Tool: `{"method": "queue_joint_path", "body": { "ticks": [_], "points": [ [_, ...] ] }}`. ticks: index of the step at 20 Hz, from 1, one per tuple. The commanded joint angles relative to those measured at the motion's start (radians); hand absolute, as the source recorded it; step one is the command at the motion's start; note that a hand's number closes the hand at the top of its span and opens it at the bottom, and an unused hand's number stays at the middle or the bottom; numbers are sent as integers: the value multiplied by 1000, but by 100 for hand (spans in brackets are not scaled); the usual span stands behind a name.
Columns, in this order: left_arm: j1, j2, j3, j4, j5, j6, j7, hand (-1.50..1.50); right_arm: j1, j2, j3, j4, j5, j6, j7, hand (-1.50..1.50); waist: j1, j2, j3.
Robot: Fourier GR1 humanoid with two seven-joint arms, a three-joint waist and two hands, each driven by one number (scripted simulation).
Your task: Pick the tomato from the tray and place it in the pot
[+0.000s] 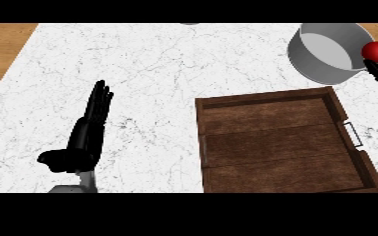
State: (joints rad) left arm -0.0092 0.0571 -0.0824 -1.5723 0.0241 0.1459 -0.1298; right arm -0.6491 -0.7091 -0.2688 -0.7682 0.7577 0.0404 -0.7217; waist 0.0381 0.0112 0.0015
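Carry phase of the pick-and-place, judged from the layout. Nearest the viewer, the robot's left hand (87, 130) rests on the white marbled stone counter (162, 70) at lower left, fingers straight and together, holding nothing. To its right sits the dark brown wooden tray (280, 145), with no tomato visible inside. Farther off, at upper right, stands the grey round metal pot (328, 52), its interior bare. At the right edge, just beside the pot's rim, shows the red round tomato (371, 51) with dark fingers of the right hand (373, 70) beneath it; whether they curl round it cannot be told. Next move probably calls for shifting the tomato leftward over the pot's opening before release.
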Motion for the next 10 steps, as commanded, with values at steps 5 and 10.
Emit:
{"method": "queue_joint_path", "body": {
  "ticks": [5, 10],
  "points": [
    [2, -3, -23, -49, -11, -2, 35, 0, -141, -1, 43, 381, 131, -117, -52, 150, 27, 9, 2],
    [-49, -13, -26, -6, -21, 0, 27, 0, -150, -42, 72, 499, 201, -123, 41, 150, 35, 20, 3]
  ]
}}
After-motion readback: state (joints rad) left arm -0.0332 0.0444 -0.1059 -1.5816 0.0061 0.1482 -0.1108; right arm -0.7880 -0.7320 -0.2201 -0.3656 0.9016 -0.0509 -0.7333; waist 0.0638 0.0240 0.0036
